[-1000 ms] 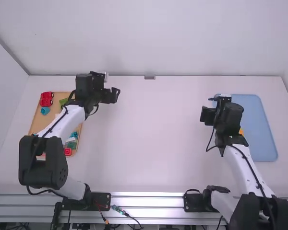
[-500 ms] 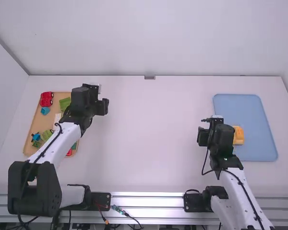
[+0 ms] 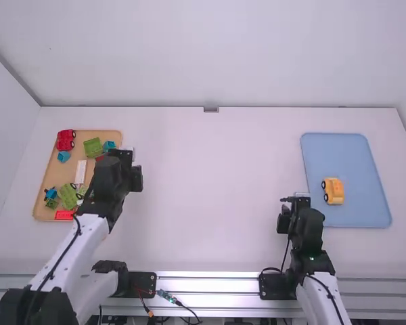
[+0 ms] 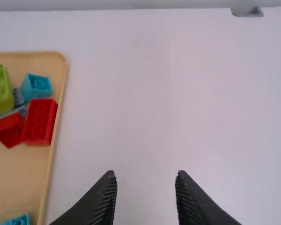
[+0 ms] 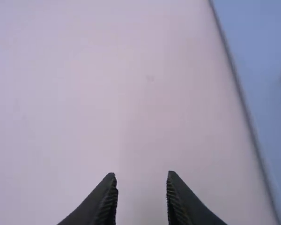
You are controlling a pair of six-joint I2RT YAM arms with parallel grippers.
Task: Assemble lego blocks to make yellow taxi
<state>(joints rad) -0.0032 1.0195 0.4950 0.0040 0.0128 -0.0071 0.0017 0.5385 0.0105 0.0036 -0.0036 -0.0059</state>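
Left gripper (image 3: 136, 178) and right gripper (image 3: 283, 221) have their fingers apart. The taxi (image 3: 334, 191) is on the blue tray (image 3: 345, 154), beyond and right of the right fingers; blocks (image 4: 39, 121) lie left of the left ones.

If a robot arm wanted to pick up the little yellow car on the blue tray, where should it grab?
The yellow car is probably best gripped from straight above, across its narrower width, one finger on each long side: it is longer than wide, and bare blue tray all around it leaves the fingers room.
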